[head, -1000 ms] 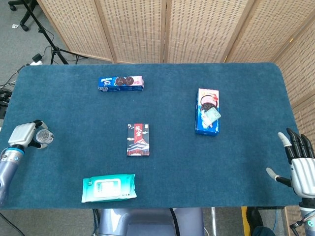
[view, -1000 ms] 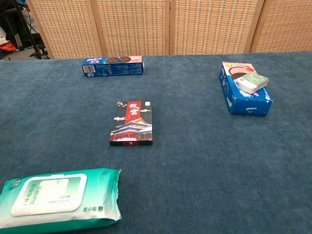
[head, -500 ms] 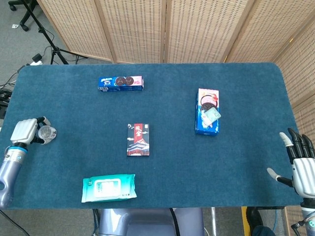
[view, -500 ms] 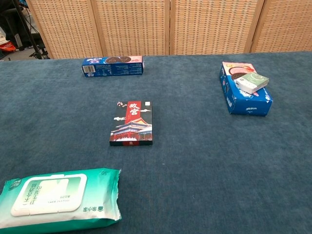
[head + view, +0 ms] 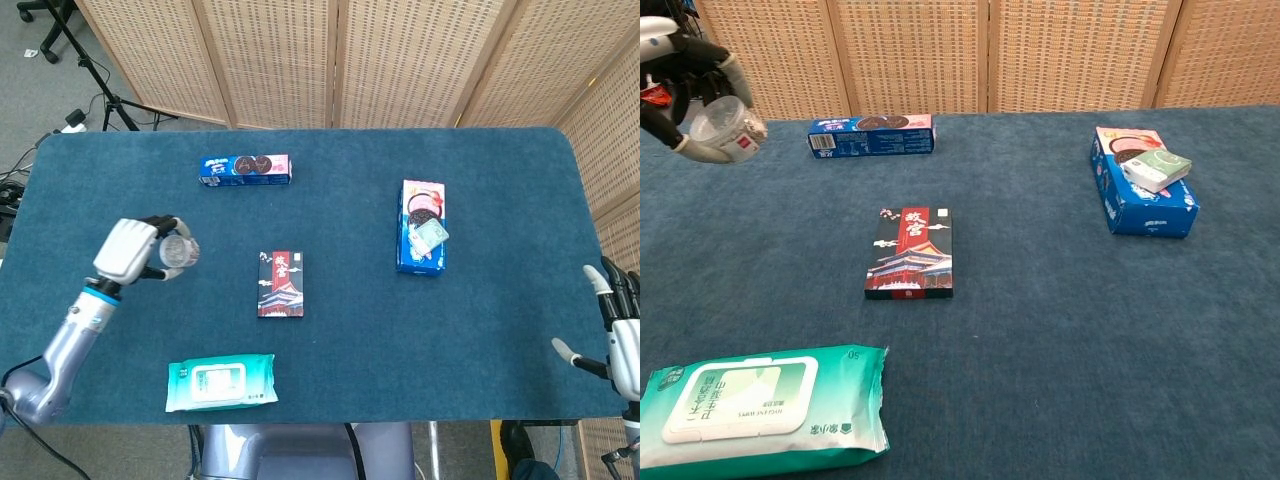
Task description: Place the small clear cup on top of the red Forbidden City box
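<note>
**Clear cup held aloft at the left of the frame**

Here the small clear cup [image 5: 180, 250], a see-through plastic tumbler with a round rim, sits tilted in the grip of the left hand [image 5: 135, 250], whose white shell and dark fingers curl around it. In the chest view the same cup [image 5: 728, 127] appears in the upper left corner, above the cloth. The left arm [image 5: 70, 340], grey and tubular, slants up from the lower left corner of the head view.

The red Forbidden City box [image 5: 281, 283] lies flat near the middle of the frame, a thin rectangular carton printed with a palace, well apart from the cup. The table [image 5: 330, 370] wears a napped dark teal cloth.

At the lower right edge, the right hand [image 5: 622, 335] stands with its dark fingers spread and pointing up, thumb out to the side, holding nothing.

A soft green wipes packet [image 5: 220, 382] lies at the lower left of the frame.
</note>
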Motion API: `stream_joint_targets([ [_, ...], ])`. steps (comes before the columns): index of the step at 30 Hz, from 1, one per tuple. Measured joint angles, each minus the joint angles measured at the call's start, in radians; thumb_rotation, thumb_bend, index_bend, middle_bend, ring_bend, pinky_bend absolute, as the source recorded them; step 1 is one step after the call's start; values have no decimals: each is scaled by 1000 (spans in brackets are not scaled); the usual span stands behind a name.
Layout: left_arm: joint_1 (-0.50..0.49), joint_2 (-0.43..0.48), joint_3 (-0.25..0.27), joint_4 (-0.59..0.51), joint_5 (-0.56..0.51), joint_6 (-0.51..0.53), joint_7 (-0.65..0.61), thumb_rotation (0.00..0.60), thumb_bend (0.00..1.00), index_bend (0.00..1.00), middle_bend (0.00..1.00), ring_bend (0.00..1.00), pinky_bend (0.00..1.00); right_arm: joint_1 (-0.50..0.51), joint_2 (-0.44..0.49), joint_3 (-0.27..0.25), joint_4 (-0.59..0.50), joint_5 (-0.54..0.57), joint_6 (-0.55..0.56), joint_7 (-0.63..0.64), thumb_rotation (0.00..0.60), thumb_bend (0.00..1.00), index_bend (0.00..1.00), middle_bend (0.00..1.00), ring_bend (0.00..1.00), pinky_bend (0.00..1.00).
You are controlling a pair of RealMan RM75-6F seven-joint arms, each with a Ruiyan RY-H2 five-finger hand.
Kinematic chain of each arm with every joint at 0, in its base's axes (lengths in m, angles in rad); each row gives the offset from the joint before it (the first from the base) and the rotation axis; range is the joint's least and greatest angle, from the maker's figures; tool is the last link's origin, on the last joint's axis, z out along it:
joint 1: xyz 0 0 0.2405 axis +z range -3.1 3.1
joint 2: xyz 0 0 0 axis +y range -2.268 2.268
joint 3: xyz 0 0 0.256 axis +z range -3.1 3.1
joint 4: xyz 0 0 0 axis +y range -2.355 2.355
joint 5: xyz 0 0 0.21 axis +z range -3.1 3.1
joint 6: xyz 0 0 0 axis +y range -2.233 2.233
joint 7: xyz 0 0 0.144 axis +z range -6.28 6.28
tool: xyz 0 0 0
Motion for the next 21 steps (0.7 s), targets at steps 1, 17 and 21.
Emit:
stream_joint_targets([
  [1,-16,-1,-6,-32,-11,-15,60,600,266,679,524,498,629,0,1,1,0,1,0,3,600,0,0,0,0,0],
  [17,-293,-364,-73,-56,-479,-177,659,600,268,679,524,497,630,7,21,15,22,37,-26,80,600,0,0,0,0,0],
  [21,-332,-415,-70,-25,-557,-180,722,600,271,679,524,497,629,8,24,18,25,42,-30,91,600,0,0,0,0,0],
])
